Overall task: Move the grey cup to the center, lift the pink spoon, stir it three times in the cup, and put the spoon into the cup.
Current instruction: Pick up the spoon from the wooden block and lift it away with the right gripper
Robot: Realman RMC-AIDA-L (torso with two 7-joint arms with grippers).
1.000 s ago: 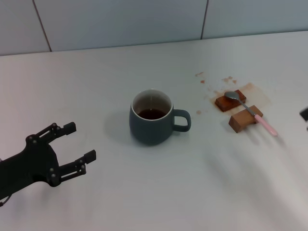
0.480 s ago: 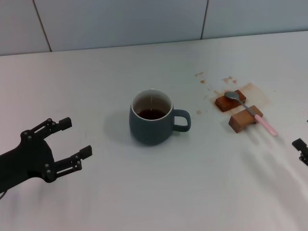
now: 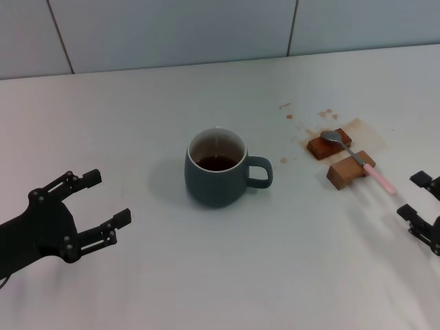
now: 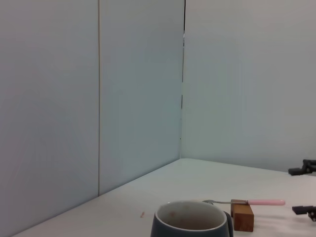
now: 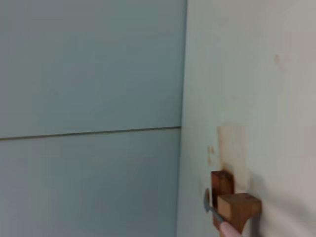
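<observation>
The grey cup (image 3: 217, 169) stands mid-table with dark liquid inside and its handle pointing right; its rim also shows in the left wrist view (image 4: 191, 219). The pink spoon (image 3: 359, 162) lies across two brown wooden blocks (image 3: 342, 159) to the cup's right, metal bowl toward the back, pink handle (image 4: 265, 202) toward the front right. My left gripper (image 3: 96, 199) is open at the table's left front, well away from the cup. My right gripper (image 3: 416, 194) is open at the right edge, just in front and right of the spoon's handle tip.
Brown spill stains (image 3: 323, 122) mark the white table around and behind the blocks. A tiled wall (image 3: 206, 31) runs along the table's far edge.
The right gripper has come into view at the right edge and moved toward the spoon. The left gripper barely moved, then held still. Cup and spoon stayed put.
</observation>
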